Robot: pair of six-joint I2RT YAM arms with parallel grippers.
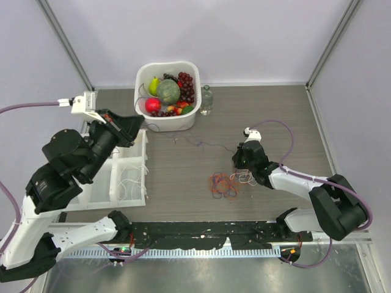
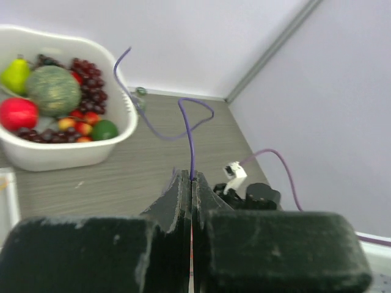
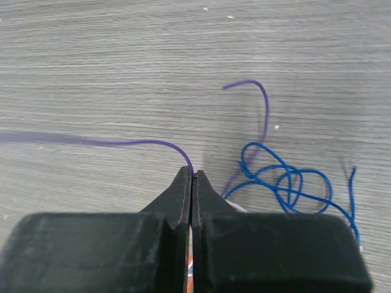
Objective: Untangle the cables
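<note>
The cables (image 1: pixel 223 184) are seen as a small tangle of orange, red and purple loops on the table (image 1: pixel 287 110), just in front of the right arm's wrist, with a few white strands beside it towards that arm. One purple cable (image 3: pixel 134 143) is drawn out of the bunch and is pinched at both ends: the left gripper (image 2: pixel 192 180) is closed tight on it, raised above the table's left side, and the right gripper (image 3: pixel 193 177) is closed tight on it low over the table, near the tangle. From above, the stretch of this cable between the two grippers is so fine that only parts of it can be traced. A blue cable (image 3: pixel 287 183) is seen looped on the table just right of the right gripper's tips; its lower part is cut off by the finger bodies. A white basket (image 1: pixel 183 124) of fruit is set at the far edge, and the purple cable is seen passing close by its rim in the left wrist view. A clear bottle (image 1: pixel 206 101) is stood just beside the basket; any marking on it is too small to be read. A white divided tray (image 1: pixel 116 177) is partly covered by the left arm. The right arm's mauve hose (image 1: pixel 292 143) is arched above the table.
</note>
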